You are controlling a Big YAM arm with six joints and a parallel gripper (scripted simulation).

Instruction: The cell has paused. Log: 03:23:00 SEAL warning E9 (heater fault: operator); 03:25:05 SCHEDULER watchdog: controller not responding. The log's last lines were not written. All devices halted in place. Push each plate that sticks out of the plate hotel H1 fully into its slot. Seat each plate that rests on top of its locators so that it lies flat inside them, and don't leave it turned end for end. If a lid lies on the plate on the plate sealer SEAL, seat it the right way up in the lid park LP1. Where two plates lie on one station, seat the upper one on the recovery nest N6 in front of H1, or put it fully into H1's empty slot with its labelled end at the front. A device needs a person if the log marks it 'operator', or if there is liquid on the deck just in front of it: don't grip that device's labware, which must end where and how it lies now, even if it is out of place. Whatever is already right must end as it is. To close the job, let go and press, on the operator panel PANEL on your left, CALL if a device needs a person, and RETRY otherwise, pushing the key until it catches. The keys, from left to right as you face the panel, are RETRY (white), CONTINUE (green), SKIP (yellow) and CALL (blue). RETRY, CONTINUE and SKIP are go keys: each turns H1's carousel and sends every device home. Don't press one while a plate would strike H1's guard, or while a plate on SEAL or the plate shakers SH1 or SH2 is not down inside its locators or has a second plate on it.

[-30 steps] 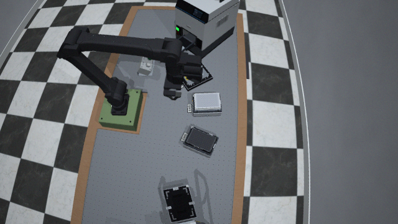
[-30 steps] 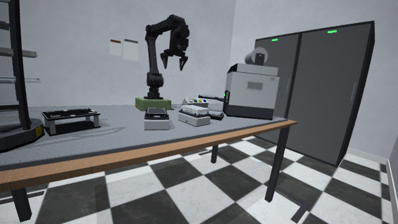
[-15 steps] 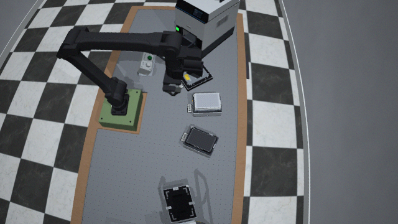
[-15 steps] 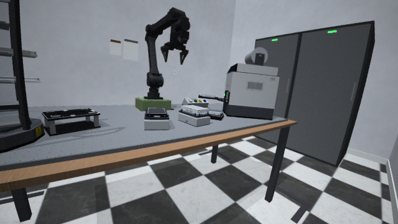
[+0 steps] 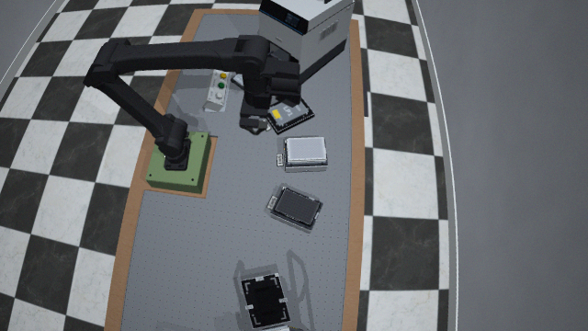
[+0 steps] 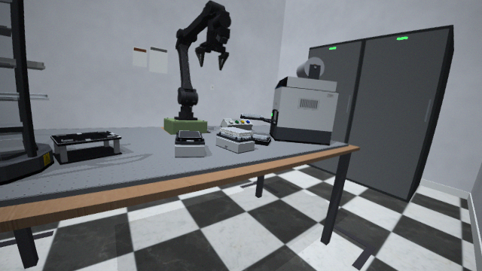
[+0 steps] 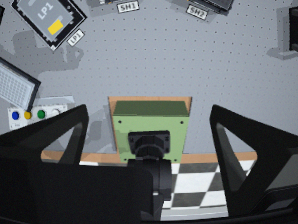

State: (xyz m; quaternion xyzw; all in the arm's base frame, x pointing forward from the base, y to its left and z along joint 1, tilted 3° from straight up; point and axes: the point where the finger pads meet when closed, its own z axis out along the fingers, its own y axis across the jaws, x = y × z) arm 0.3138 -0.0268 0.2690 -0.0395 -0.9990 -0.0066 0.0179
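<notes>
Grey deck (image 5: 193, 239) lies far beneath the gripper (image 6: 212, 57), jaws spread wide and empty

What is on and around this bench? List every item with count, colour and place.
Sealer machine: 1, white and grey, far end of the bench.
Button panel: 1, white, beside the sealer.
Lid tray: 1, black with yellow tag, under the hand.
White plate: 1, on a grey stand, mid-bench.
Dark plate: 1, on a grey stand, askew.
Empty nest: 1, black, near end.
Tower rack: 1, black, near end.
Cabinet: 1, dark grey, by the wall.
Arm base: 1, green.
Hand: 1, black, open, high up.
</notes>
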